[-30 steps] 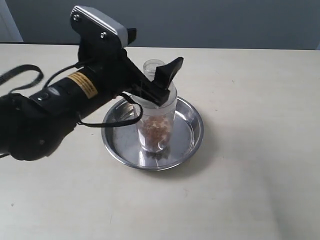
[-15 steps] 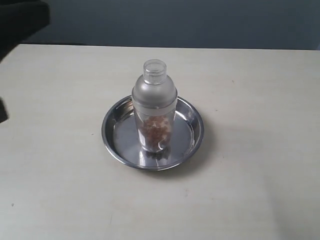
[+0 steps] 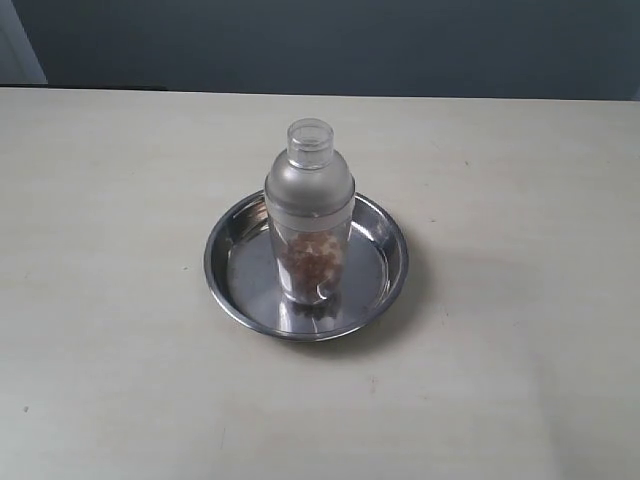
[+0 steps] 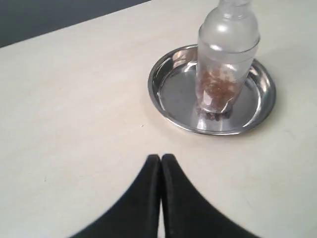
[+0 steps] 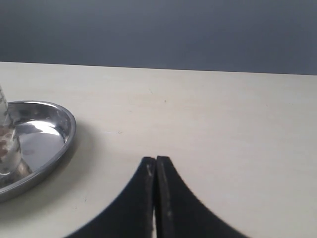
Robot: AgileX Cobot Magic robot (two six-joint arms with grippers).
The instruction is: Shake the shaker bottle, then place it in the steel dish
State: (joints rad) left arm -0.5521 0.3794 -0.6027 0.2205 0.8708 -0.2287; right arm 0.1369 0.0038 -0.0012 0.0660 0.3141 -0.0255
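The shaker bottle point(image 3: 309, 215) stands upright on the flat base of the steel dish point(image 3: 398, 250), brownish granules at its bottom, in the middle of the bench point(image 3: 520, 350). The left hand point(image 4: 161, 158) and right hand point(image 5: 156, 159) are each pressed together, empty, apart from the dish.

Pale beige table point(image 3: 520, 380), dark blue-grey wall point(image 3: 400, 40) behind

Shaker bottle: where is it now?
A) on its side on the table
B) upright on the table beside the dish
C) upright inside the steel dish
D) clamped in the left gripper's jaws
C: the shaker bottle stands upright on the base of the steel dish, with the left gripper off it, jaws together.
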